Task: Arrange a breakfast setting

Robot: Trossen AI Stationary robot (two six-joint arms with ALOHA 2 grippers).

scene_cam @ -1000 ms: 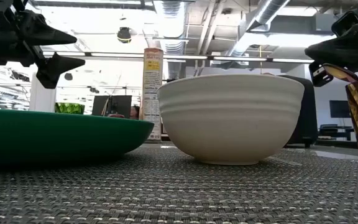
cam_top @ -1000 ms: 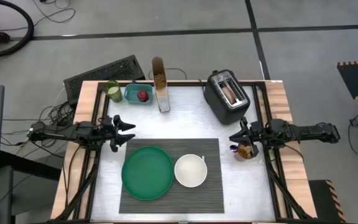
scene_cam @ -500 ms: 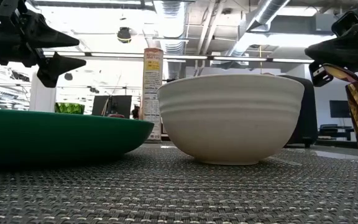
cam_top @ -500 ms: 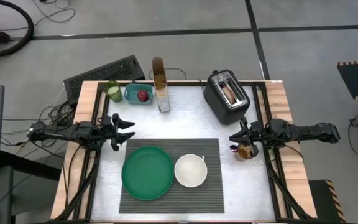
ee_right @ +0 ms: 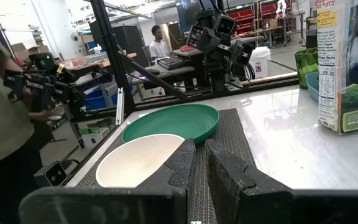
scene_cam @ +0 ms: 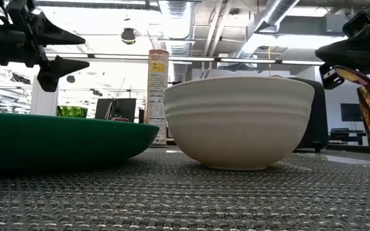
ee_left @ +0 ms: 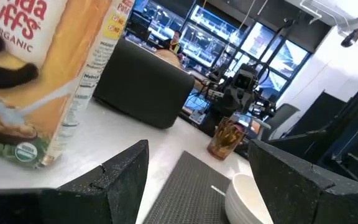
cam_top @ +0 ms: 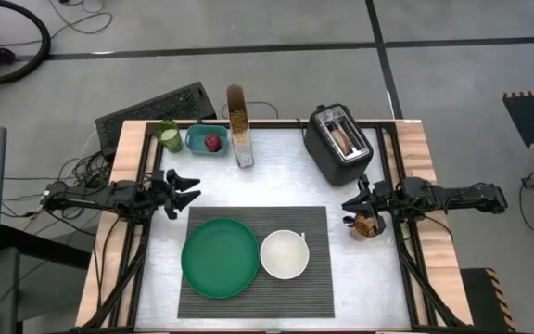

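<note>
Dark grey ribbed placemat (cam_top: 248, 264) at near tabletop edge carries large green plate (cam_top: 219, 257) beside white bowl (cam_top: 284, 254): base laid.

Left pincer (cam_top: 186, 188) released, empty, raised just beyond mat.

Right pincer (cam_top: 349, 205) clenched over amber cup (cam_top: 367, 225).

Red apple (cam_top: 213, 142) far back in teal container (cam_top: 206, 140), awaiting fetch.

High view: overhead, straight down, far enough to frame the whole table (cam_top: 341, 269); placemat (cam_top: 318, 289) near the front edge.

Low view: at mat height, on the placemat (scene_cam: 185, 199), very near the white bowl (scene_cam: 239, 122), facing level toward the cereal box (scene_cam: 157, 96) and room behind.

Left wrist view: looks across the placemat (ee_left: 185, 186) toward the amber glass (ee_left: 224, 138).

Right wrist view: looks back over bowl (ee_right: 138, 158) and green plate (ee_right: 173, 122).

Shared: bowl, placemat.
</note>
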